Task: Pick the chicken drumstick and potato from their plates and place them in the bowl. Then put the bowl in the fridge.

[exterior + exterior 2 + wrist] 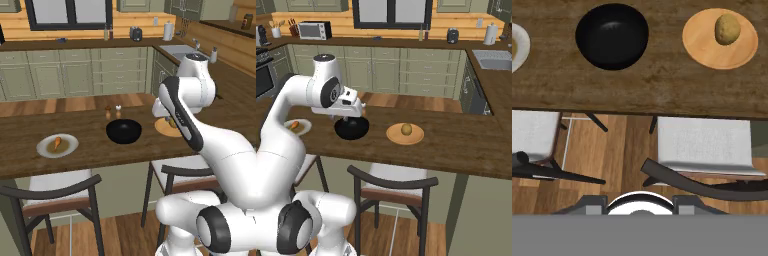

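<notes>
While no writing is legible anywhere, the drumstick (58,142) lies on the pale plate (70,148), potato (727,28) on the orange plate (699,47), bowl (612,36) between; gripper state indeterminate.

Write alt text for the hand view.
Looking down on a wooden counter: an empty black bowl sits beside a tan plate holding a potato, with a pale plate at the left edge. Two chairs stand below the counter.

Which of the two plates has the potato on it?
The tan-orange plate, right of the black bowl in the hand view, carries the potato; the pale plate holds the drumstick.
</notes>
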You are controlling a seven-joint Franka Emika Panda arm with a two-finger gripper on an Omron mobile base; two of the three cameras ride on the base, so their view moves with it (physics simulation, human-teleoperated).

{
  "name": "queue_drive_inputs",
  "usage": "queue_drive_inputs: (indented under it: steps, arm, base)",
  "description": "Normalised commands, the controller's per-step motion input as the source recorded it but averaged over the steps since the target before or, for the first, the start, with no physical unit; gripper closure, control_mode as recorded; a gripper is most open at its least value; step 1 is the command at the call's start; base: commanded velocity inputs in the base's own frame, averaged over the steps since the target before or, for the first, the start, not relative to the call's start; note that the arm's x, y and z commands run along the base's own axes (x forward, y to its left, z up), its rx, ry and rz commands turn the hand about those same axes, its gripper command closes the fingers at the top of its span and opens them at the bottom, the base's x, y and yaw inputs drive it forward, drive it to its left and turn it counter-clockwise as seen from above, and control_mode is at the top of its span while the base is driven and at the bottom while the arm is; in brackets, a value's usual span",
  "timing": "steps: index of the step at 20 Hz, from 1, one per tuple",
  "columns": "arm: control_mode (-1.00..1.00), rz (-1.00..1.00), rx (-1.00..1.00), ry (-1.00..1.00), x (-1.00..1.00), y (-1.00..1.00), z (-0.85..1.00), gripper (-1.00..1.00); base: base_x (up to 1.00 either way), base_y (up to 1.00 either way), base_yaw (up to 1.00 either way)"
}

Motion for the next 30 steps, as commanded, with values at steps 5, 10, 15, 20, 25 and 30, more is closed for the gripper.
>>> queue_drive_inputs:
  steps: [5, 10, 15, 20, 25, 30]
  arm:
    - [-1.00, 0.00, 0.00, -0.02, -0.45, -0.07, -0.06, -1.00]
    - [-1.00, 0.00, -0.01, 0.12, 0.09, -0.62, -0.17, -1.00]
    - [-1.00, 0.00, 0.00, 0.20, 0.66, -0.93, -0.12, -1.00]
    - [-1.00, 0.00, 0.00, 0.19, 0.86, -0.76, -0.23, -1.00]
    - [-1.00, 0.00, 0.00, 0.01, 0.60, -0.40, -0.35, -1.00]
    - [-1.00, 0.00, 0.00, -0.06, 0.49, -0.03, -0.51, -1.00]
  base:
    - [0.00, 0.00, 0.00]
    - [0.00, 0.00, 0.00]
    - [0.00, 0.00, 0.00]
    - [0.00, 0.00, 0.00]
    - [0.00, 0.00, 0.00]
    - [0.00, 0.00, 0.00]
